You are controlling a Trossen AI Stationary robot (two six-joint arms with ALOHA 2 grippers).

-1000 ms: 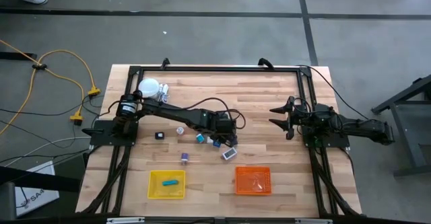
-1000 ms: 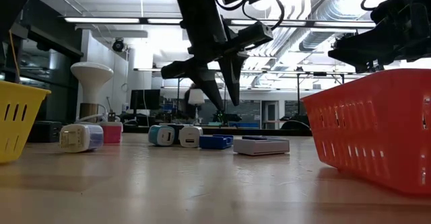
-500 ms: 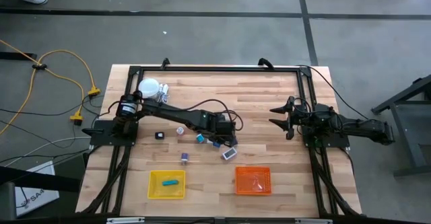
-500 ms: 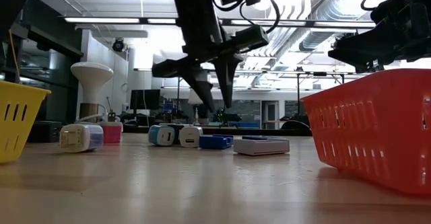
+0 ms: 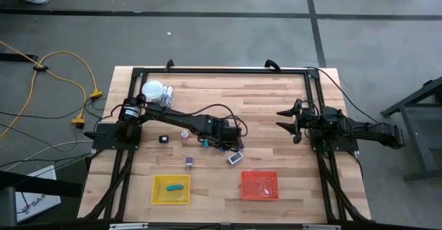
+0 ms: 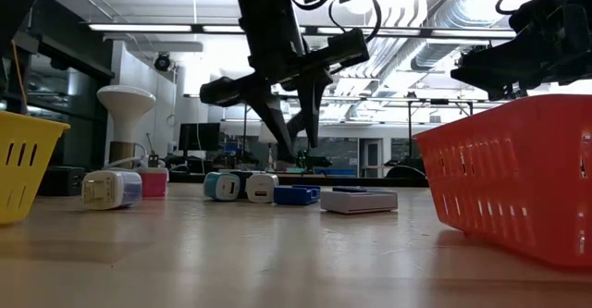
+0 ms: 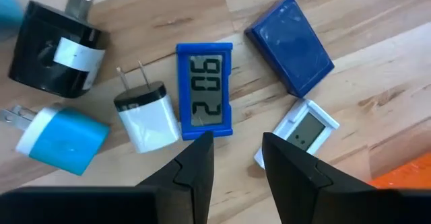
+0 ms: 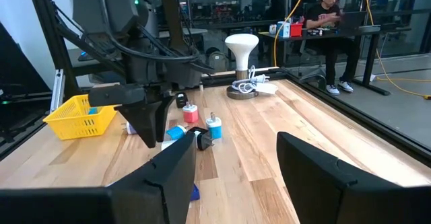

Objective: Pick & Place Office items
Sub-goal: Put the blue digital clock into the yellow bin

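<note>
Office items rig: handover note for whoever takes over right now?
Left tool: open, empty, hanging over the cluster at mid-table.
Right tool: open, empty, parked at the table's right side.
Under the left tool: blue clock, dark blue block, white clock, white plug, teal plug, black adapter, all on the wood.
Done: one teal item in the yellow tray. Orange tray: contents unclear.
Left: the cluster plus a purple item and a small black one lying apart.
</note>
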